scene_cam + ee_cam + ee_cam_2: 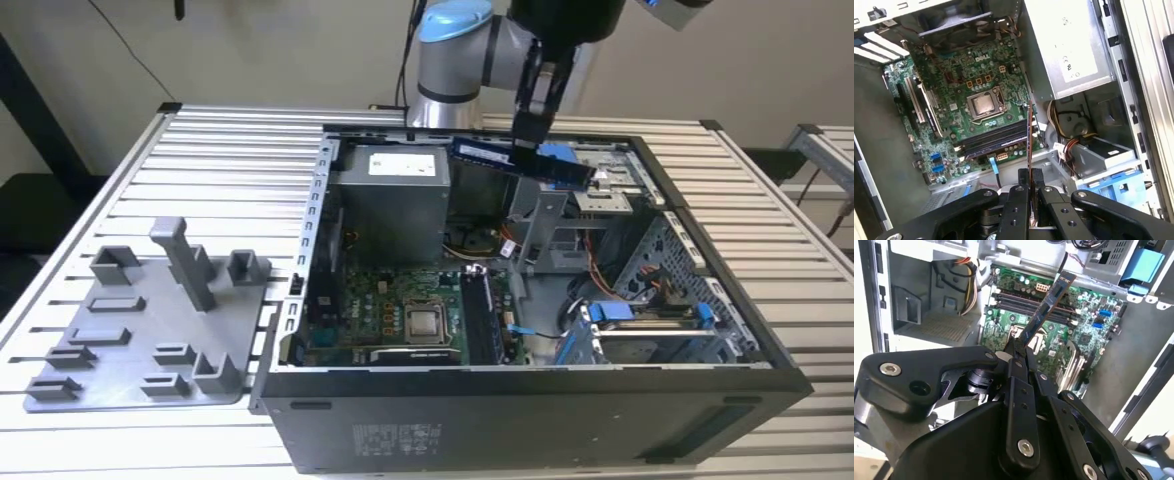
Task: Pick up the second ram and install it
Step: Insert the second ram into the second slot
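Carrying is the step in hand, as I judge it: I am holding the second ram (487, 155) up over the open computer case (534, 410), and the installing is not yet done. My gripper (530, 140) is gripping the stick from above, roughly at its middle, the jaws closed down to the thickness of the thin board. In both wrist views my fingers (1015, 385) are pinching it, and the stick is reaching out past them toward the green motherboard (1089, 327). In the first wrist view I am seeing it edge-on, hanging well above the long black memory slots (991, 142) and touching nothing but my fingers. In the exterior view it is riding at a slant, its left end higher, above the case's inner metalwork, well apart from the grey fixture tray (134, 330) lying on the slatted table (240, 130) at the exterior view's left.

Seating it, I am judging, is going to call for bringing the stick's long edge parallel to a free slot and squarely over it, then pressing straight down. Any tilt is likely to jam one end. Which slot is free I cannot tell.
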`<state>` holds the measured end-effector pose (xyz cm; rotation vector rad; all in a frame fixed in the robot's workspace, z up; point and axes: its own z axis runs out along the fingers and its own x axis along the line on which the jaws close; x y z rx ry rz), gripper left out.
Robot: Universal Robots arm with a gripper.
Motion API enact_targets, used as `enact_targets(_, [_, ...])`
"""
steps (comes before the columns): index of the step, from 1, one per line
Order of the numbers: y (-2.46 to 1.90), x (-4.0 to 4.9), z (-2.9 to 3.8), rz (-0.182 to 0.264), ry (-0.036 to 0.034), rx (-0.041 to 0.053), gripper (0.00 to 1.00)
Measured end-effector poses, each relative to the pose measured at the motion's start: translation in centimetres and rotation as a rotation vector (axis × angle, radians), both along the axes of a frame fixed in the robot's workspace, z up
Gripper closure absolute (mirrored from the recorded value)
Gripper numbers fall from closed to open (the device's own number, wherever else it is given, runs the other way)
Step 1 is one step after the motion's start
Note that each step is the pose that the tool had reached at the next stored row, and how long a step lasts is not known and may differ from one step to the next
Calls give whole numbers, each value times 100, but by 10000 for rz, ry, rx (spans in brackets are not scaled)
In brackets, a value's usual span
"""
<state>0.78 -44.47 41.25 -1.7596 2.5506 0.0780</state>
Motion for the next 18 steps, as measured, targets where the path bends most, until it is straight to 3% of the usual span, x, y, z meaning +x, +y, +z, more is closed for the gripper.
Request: enact_targets(18, [0, 0, -5, -2850, 4, -1, 86])
